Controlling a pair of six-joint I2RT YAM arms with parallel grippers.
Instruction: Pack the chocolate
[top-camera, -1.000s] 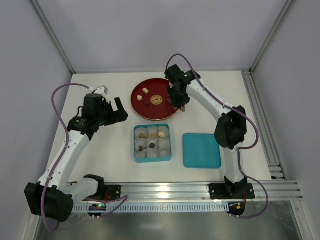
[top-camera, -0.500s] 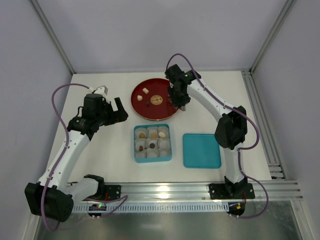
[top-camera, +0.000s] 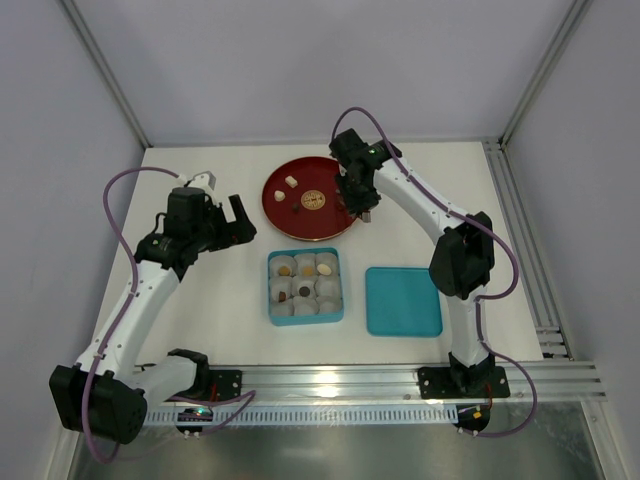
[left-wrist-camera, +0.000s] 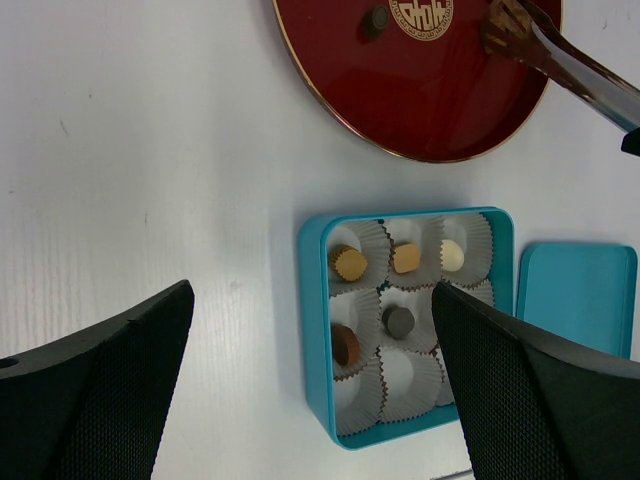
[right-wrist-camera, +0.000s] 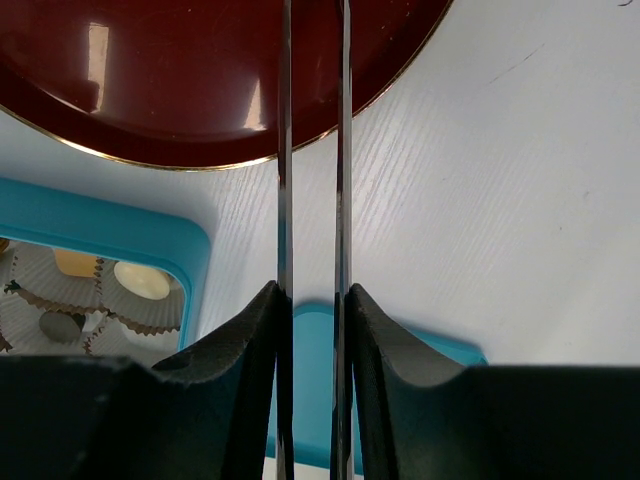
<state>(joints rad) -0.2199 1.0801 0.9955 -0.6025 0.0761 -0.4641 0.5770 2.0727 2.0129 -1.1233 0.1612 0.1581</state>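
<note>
The chocolate (left-wrist-camera: 349, 263) lies in two places. Five small pieces sit in the box (left-wrist-camera: 312, 330), a square teal plastic tray with rounded corners, each in its own crinkled white paper cup (left-wrist-camera: 410, 375). The far row holds two tan pieces and a cream one. A dark brown piece and a duller dark round one lie in the row nearer. The other cups show only their pleated paper.

More pieces rest loose on the plate (top-camera: 300, 225), a glossy round dark-red dish with a thin gold rim and a gold emblem (left-wrist-camera: 420, 12) at its middle. One is cream and oblong, one is cream and round, and one is small and dark.

The left gripper (top-camera: 228, 222) hangs over the white wood-grain table (left-wrist-camera: 150, 150) to the left of the plate and box, with its black mesh-textured fingers (left-wrist-camera: 110, 380) spread wide on nothing.

The right gripper (right-wrist-camera: 312, 300) is clamped on a pair of tweezers (right-wrist-camera: 285, 150), pressing the thin shiny metal blades close together. Their tips reach over the plate's right side. Whether they pinch a piece cannot be told.

The flat teal lid (top-camera: 402, 300) lies just right of the box.
</note>
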